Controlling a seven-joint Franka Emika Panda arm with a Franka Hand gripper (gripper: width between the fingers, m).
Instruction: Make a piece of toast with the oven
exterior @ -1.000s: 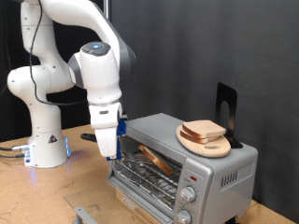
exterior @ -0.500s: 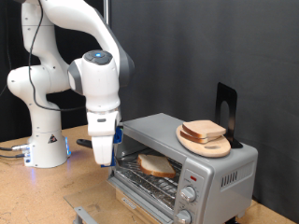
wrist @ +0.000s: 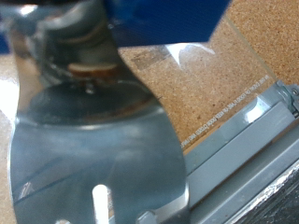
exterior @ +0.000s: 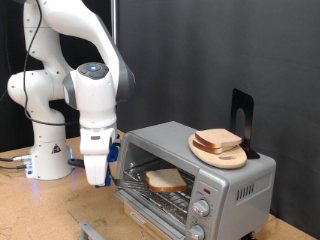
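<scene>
The oven (exterior: pixel 228 182) stands at the exterior view's right, a silver box with its door open and two knobs (exterior: pixel 199 219) on the front. The piece of toast (exterior: pixel 165 180) lies flat on the wire rack inside, pale with a tan crust. My gripper (exterior: pixel 97 176) hangs to the exterior view's left of the oven's opening, pointing down, apart from the toast and with a spatula held between its fingers. The wrist view is blurred: it shows a shiny reflecting surface (wrist: pixel 89 140) and cork table (wrist: pixel 215 75), and a blue finger along the top edge.
A round wooden plate (exterior: pixel 218 153) with two matching bread slices (exterior: pixel 219 139) sits on the oven's top, and a black stand (exterior: pixel 241 115) rises behind it. The arm's white base (exterior: pixel 48 150) stands at the exterior view's left on the cork table (exterior: pixel 40 205).
My gripper has drawn back out of the oven's opening and moved towards the exterior view's left and down. The toast has tipped over to lie flat on the rack inside.
</scene>
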